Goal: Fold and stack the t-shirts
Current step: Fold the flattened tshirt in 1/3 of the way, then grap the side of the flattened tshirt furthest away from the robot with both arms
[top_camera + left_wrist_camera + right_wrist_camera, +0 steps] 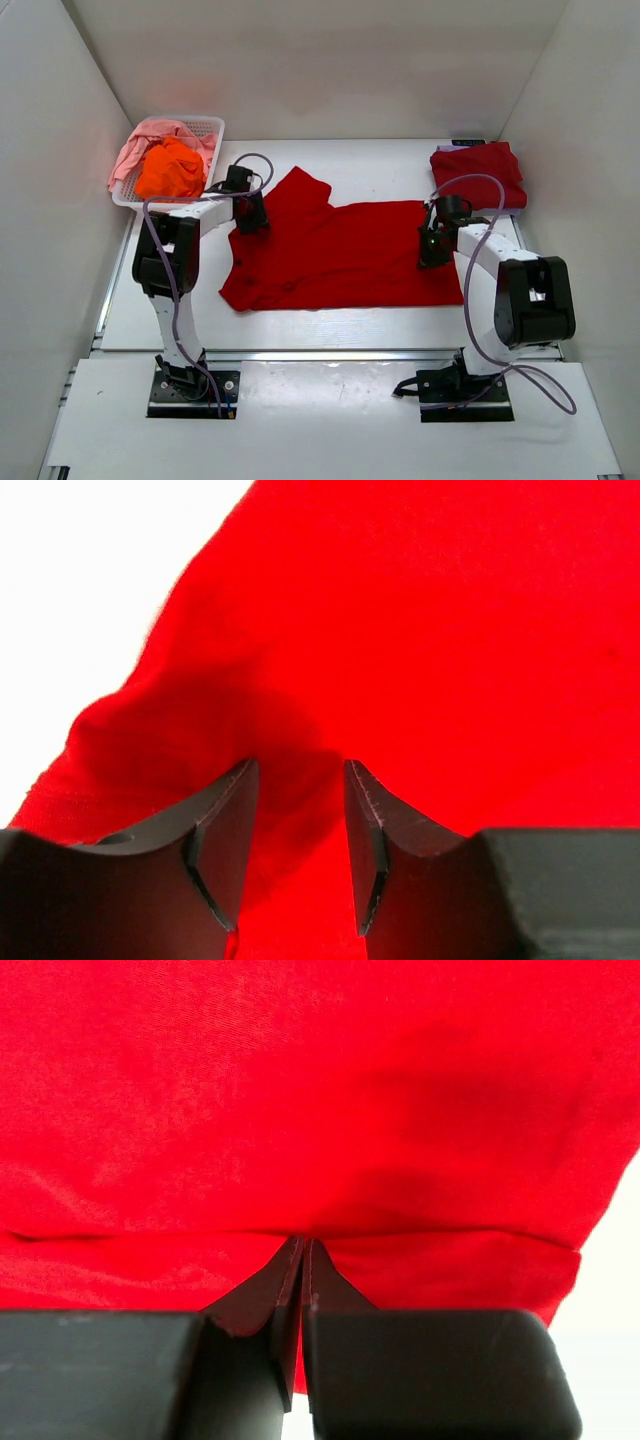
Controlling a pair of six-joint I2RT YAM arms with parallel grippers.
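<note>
While the bright red cloth t-shirt (340,255) lies spread across the middle of the white worktop (370,160), the left jaws stand open over its left side and the right jaws are closed on its folded right edge. A darker crimson folded t-shirt (478,172) sits at the far right corner. An orange t-shirt (170,170) and a pale pink t-shirt (133,155) fill the white plastic mesh basket (207,126) at the far left corner.

White mesh basket (209,127) sits at the far-left corner of a white-walled table (370,170), with what may be a small dark object (467,142) at far right.
</note>
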